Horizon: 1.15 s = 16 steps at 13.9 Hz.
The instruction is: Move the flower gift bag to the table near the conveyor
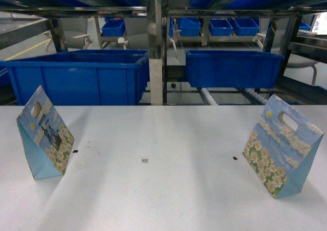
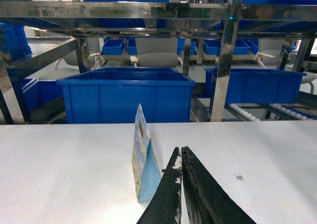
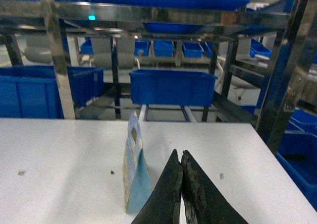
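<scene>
Two flower gift bags, left point(image 1: 46, 134) and right point(image 1: 283, 146), stood upright on the white table point(image 1: 163, 190) before the conveyor point(image 1: 225, 95), both grippers, left point(image 2: 181, 157) and right point(image 3: 180, 159), closed and empty; being light, thin, crushable paper, each seemed best pinched at its die-cut handle.

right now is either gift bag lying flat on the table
No, both gift bags, the left one and the right one, stand upright on the white table.
</scene>
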Available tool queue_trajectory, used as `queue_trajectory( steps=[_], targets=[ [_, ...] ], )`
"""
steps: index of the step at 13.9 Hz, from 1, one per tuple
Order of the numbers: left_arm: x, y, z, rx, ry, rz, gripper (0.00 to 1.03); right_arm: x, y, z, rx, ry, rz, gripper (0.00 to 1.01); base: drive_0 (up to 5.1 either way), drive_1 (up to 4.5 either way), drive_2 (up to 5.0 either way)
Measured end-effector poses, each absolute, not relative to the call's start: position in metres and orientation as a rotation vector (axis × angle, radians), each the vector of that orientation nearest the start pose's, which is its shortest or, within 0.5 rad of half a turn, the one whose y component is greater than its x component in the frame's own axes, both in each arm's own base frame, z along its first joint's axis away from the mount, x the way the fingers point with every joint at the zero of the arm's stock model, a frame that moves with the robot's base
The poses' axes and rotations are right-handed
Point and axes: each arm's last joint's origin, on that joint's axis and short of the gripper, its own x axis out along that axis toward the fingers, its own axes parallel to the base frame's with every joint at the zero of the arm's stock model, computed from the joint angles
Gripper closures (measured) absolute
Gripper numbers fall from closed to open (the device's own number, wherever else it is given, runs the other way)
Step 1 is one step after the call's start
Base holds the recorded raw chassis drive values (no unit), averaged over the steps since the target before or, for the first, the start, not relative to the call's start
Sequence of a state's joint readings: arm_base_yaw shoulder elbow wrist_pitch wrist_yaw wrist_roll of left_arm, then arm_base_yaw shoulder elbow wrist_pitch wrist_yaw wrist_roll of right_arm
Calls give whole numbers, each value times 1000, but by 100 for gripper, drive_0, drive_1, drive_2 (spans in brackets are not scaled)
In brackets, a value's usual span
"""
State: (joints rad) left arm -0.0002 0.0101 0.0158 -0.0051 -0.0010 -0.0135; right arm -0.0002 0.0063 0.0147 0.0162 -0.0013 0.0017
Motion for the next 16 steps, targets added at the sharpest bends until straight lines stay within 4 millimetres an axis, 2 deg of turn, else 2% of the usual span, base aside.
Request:
queue_trajectory(
  steps=[5, 6, 11, 12, 16],
  targets=[
    [97, 0, 168, -14, -2, 0, 101, 97, 0, 168, 2, -6, 0, 99, 0, 0, 0],
    [97, 0, 168, -14, -2, 0, 100, 97, 0, 168, 1, -6, 0, 95, 0, 0, 0],
    [97, 0, 168, -14, -2, 0, 35, 97, 0, 168, 1, -6, 0, 29, 0, 0, 0],
    [97, 0, 168, -14, -2, 0, 6, 97, 0, 168, 2, -6, 0, 1, 0, 0, 0],
    [97, 0, 168, -13, -2, 0, 5, 97, 0, 168, 1, -6, 0, 3, 0, 0, 0]
  ],
)
